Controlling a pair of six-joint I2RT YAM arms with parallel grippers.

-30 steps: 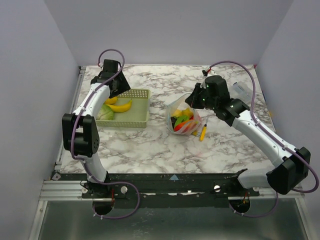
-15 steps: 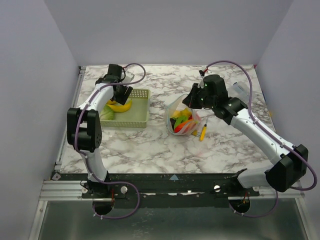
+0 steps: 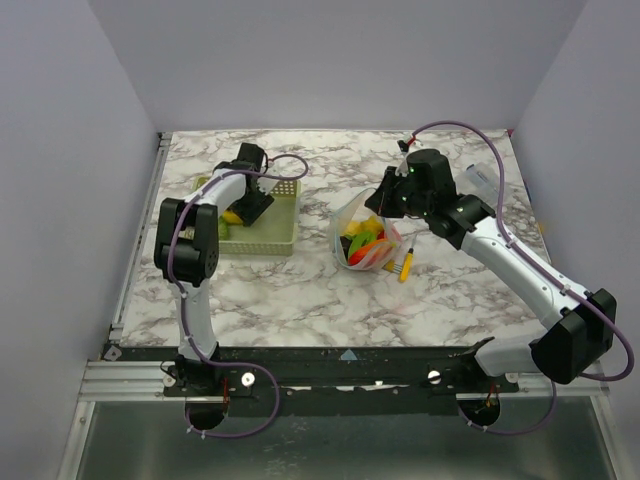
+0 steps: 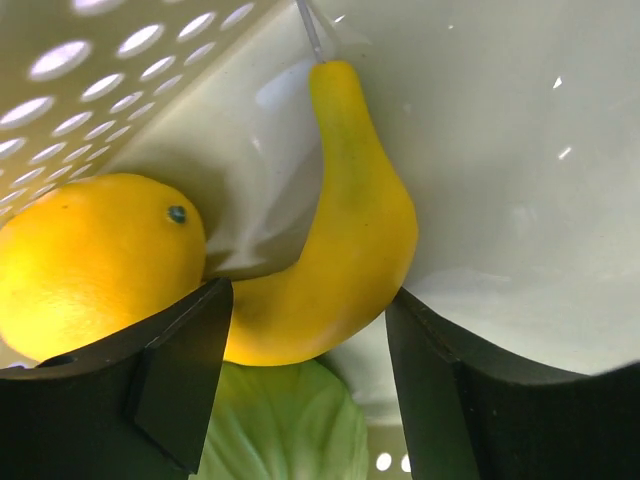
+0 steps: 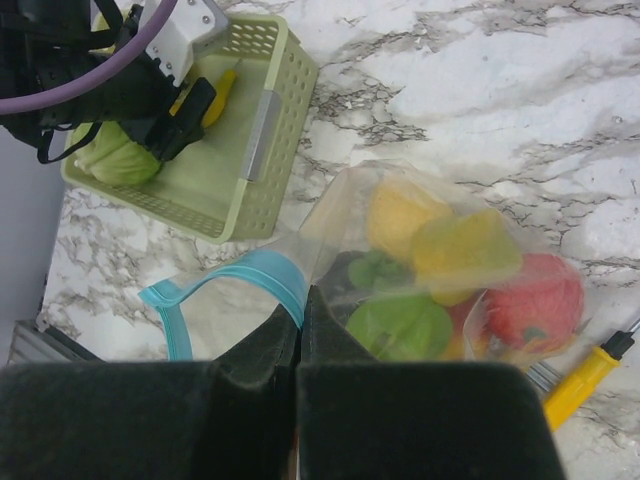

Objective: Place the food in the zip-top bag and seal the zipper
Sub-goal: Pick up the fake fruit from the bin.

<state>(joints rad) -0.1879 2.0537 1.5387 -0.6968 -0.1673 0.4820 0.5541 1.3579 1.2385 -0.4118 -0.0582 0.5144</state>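
Picking the banana [image 4: 350, 230] for the bag [image 5: 345, 205].
Left gripper [image 4: 308, 300] open, banana between its fingers; right gripper [image 5: 300, 322] pinches the bag at the zipper [image 5: 265, 272]. Next, likely: close, lift.

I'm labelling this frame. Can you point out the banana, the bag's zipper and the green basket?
banana [image 4: 350, 240], left wrist view, on its thick curved middle.
zipper [image 5: 255, 265], right wrist view, on the blue strip's upper bend.
green basket [image 5: 285, 125], right wrist view, on its perforated side wall.

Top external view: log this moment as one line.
left hand: open, astride banana in green basket | right hand: shut on zip-top bag | zipper: unsealed | food: partly bagged
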